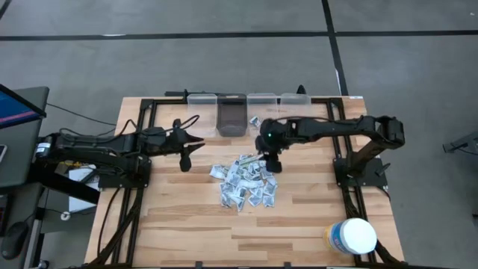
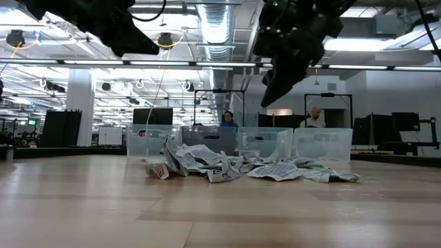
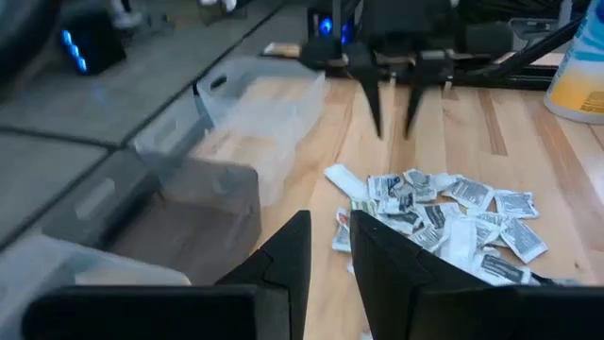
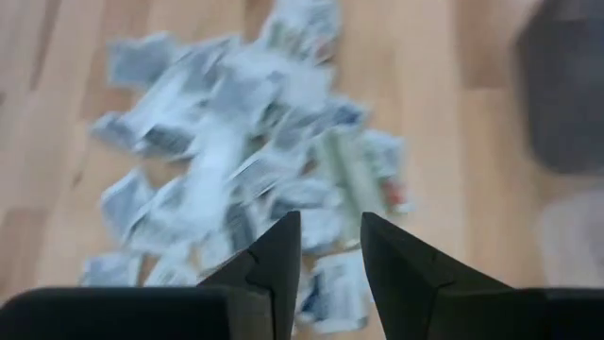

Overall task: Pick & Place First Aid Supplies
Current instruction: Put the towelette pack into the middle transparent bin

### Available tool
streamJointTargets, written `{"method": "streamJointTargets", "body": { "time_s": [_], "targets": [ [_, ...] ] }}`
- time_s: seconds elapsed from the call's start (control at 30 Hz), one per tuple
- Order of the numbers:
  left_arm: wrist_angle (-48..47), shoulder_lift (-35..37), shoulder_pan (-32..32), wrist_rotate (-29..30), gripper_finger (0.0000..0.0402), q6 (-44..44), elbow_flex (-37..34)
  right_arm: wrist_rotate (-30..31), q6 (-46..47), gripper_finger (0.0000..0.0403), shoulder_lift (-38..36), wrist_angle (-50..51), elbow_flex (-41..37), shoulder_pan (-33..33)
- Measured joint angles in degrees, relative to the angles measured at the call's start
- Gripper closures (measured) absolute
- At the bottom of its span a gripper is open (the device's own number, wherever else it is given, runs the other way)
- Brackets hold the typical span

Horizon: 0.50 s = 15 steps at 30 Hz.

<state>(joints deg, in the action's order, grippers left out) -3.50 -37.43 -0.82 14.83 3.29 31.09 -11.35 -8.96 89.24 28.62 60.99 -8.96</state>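
Many packets (image 1: 243, 181) heaped mid-table, no shared axis; right claw (image 1: 269, 164) above, fingers apart, empty.

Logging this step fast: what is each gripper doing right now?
Left gripper: open, empty, waiting left of the packets.
Right gripper: open, empty, above the pile.

No legible text, print on the packets (image 1: 243, 181) and tub label (image 1: 337, 237) too small to read
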Motion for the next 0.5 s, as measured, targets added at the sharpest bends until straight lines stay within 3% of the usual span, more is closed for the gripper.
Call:
{"method": "streamJointTargets", "body": {
  "time_s": [0.27, 0.5],
  "targets": [
    [1.6, 2.9, 0.0, 0.1, 0.0323, 10.9, 0.0, -0.7, 3.1, 0.0295, 0.1, 1.1, -0.3, 4.4],
    [0.7, 4.4, 0.0, -2.1, 0.0323, 11.9, 0.0, 0.4, 8.8, 0.0295, 1.2, 0.4, -0.3, 9.4]
  ]
}}
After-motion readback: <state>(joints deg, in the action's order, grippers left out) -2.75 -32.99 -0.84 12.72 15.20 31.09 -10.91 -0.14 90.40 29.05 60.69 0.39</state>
